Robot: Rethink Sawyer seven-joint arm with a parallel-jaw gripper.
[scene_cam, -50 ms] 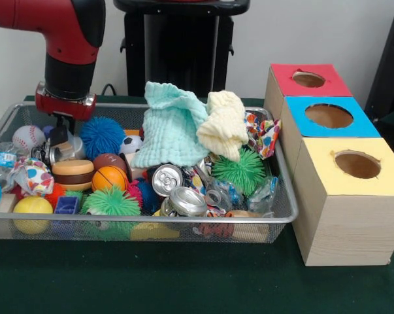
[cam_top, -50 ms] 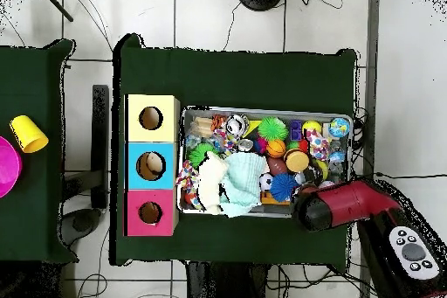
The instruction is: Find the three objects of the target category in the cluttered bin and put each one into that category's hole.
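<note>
Three wooden boxes stand in a row beside the wire bin (scene_cam, -50 ms: 275, 216): a red-topped box (scene_cam, -50 ms: 309, 80), a blue-topped box (scene_cam, -50 ms: 329, 116) and a yellow-topped box (scene_cam, -50 ms: 353, 165), each with a round hole in its top; in the front view we see them at three o'clock of the bin. The gripper (scene_cam, -50 ms: 57, 139) hangs low over the bin's nine o'clock end, just beside a baseball (scene_cam, -50 ms: 28, 137) and a blue spiky ball (scene_cam, -50 ms: 102, 136); we cannot tell how its fingers stand. At the bin's middle we see a mint cloth (scene_cam, -50 ms: 170, 124) and a pale yellow cloth (scene_cam, -50 ms: 224, 123) heaped on the clutter; toward six o'clock lie two crushed cans (scene_cam, -50 ms: 177, 190), a small basketball (scene_cam, -50 ms: 109, 178) and a green spiky ball (scene_cam, -50 ms: 239, 171).
</note>
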